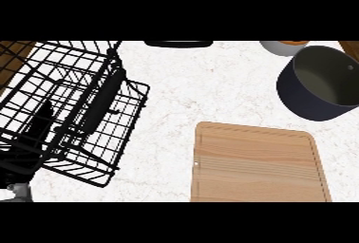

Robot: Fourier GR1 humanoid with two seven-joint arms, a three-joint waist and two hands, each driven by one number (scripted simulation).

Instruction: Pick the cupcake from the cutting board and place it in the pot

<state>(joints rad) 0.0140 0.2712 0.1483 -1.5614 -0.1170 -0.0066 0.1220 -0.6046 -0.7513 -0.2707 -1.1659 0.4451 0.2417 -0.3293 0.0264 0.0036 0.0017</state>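
cutting board (259, 163) sits low and right of centre on the white speckled bench (210, 90), pale wood with fine grain lines, rounded corners and a shallow groove running just inside its edge. its top shows bare wood from edge to edge, and the cupcake cannot be seen anywhere in this head view, so where it is cannot be told. up at the right edge, the pot (319, 83) lies well apart from the board: dark navy outside, greyish-cream inside, tilted toward the view so the inner wall shows, with a small rivet near its far rim. what can be seen of its inside holds only the plain lining. just beyond it, a small pale bowl (282, 46) with an orange inside peeks in at the top. a black oblong item (179, 43) is cut off by the top edge near the middle. over on the left, a black wire dish rack (67, 109) fills most of that side, with a black robot gripper showing through its wires. only that one robot hand shows in view, and the hands' state cannot be told.
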